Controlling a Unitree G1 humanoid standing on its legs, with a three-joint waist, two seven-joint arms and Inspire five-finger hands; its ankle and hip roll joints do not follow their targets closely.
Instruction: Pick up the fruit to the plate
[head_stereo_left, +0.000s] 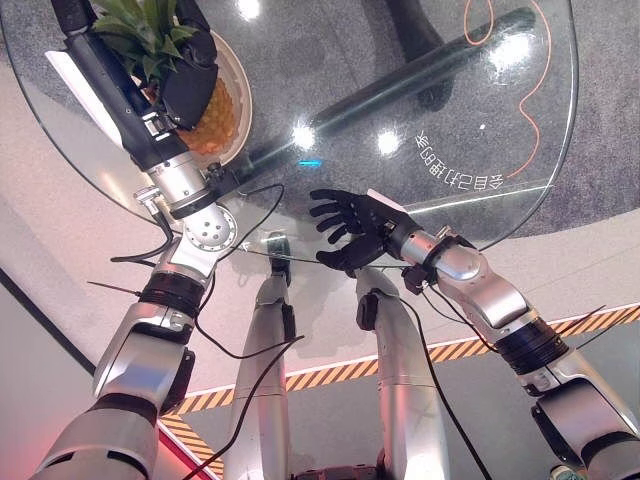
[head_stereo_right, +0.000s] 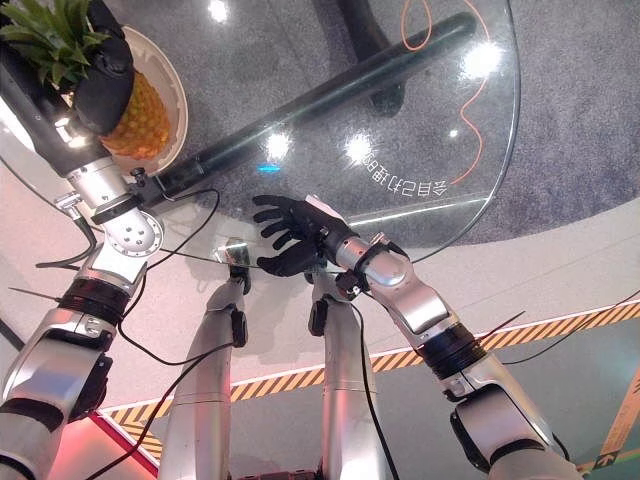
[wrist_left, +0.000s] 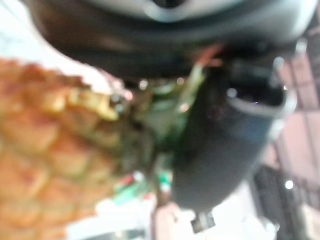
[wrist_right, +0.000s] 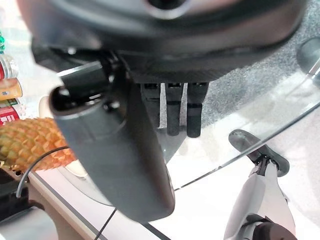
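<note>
Your left hand (head_stereo_left: 188, 82) is opening round the pineapple (head_stereo_right: 140, 120) at the base of its green crown (head_stereo_left: 140, 35), and the fruit lies over the white plate (head_stereo_left: 238, 85) at the far left of the glass table (head_stereo_left: 450, 120). So you are at the placing step, by the look of it. The pineapple seems to rest on the plate (the wrist view is too close to tell). The next move calls for loosening the fingers fully, then lifting the hand away. Your right hand (head_stereo_right: 290, 235) hovers at the table's near rim, fingers spread and holding nothing.
</note>
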